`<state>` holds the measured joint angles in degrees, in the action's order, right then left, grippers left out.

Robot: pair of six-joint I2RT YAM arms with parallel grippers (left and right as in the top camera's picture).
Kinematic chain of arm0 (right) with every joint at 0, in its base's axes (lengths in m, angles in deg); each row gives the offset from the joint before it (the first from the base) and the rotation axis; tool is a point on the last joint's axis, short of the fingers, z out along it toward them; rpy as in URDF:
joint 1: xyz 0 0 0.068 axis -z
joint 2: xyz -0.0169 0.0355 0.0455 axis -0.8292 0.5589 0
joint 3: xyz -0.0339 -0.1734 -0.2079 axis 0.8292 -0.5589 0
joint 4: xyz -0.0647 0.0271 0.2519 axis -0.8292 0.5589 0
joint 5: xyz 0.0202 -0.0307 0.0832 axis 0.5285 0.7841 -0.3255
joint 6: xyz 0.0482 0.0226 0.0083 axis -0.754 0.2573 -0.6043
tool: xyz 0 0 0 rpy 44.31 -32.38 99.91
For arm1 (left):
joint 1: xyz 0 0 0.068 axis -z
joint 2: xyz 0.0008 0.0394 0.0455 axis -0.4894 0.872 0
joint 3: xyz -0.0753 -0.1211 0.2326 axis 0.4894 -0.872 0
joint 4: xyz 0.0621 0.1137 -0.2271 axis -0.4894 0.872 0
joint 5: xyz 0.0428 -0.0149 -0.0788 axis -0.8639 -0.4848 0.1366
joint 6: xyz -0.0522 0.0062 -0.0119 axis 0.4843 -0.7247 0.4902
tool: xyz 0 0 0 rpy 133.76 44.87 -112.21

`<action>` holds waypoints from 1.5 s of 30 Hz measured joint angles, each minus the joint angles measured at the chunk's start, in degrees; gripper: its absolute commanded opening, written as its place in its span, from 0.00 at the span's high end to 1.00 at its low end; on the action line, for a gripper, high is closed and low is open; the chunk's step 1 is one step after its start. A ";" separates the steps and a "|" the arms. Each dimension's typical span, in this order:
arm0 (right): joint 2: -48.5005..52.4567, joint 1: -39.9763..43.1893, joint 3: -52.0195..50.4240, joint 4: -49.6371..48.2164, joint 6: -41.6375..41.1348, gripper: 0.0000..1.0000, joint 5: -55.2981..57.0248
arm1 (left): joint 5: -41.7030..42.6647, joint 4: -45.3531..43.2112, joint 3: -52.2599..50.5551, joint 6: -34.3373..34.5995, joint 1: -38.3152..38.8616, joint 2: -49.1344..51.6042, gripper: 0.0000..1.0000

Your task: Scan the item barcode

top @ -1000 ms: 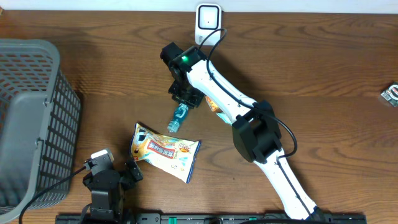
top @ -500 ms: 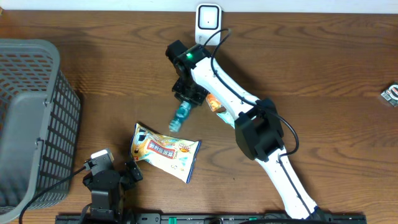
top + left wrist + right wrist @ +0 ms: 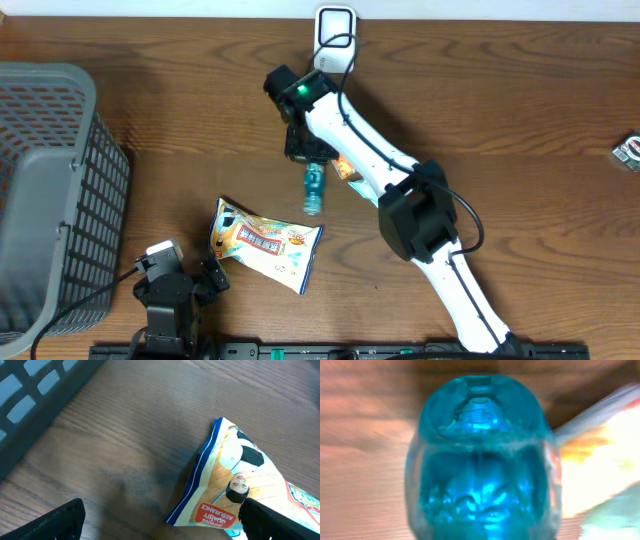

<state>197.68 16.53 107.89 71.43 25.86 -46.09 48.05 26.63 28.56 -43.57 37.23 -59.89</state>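
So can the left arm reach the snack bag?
Probably yes: the snack bag lies right in front of the left arm, whose jaws stand open, with nothing between them.

Seen from above, a table (image 3: 520, 90) holds 1 basket (image 3: 40, 190) at its left edge and 1 scanner (image 3: 335, 30) at the middle of its rear edge. Just in front of the scanner is the right gripper (image 3: 310, 157), and a bottle (image 3: 314, 190) reaches from it toward the front. A snack packet (image 3: 265, 243) lies front-left of the bottle, apart from it. A 2nd packet (image 3: 343, 167) lies just right of the bottle, partly under the right arm (image 3: 420, 220). The left gripper (image 3: 218, 272) sits at the front, just left of the snack packet. A small object (image 3: 628, 151) lies at the far right edge.
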 measured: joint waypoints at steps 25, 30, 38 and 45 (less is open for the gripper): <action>-3.32 -9.33 -9.14 -1.49 53.64 0.69 8.55 | 0.02 0.00 0.00 0.02 0.00 0.00 0.02; -3.30 -9.53 -10.14 -2.60 64.11 0.41 10.62 | 0.02 0.00 0.00 0.00 0.00 0.00 0.02; -4.02 -11.06 -10.21 -3.52 63.54 0.01 17.31 | 0.00 0.00 0.00 0.02 0.00 0.00 0.02; -15.21 -11.96 -8.24 -5.86 38.32 0.01 17.62 | 0.02 0.00 0.00 0.00 0.00 0.00 0.03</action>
<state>182.47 4.58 99.65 65.57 64.17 -28.47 48.07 26.63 28.56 -43.57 37.23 -59.89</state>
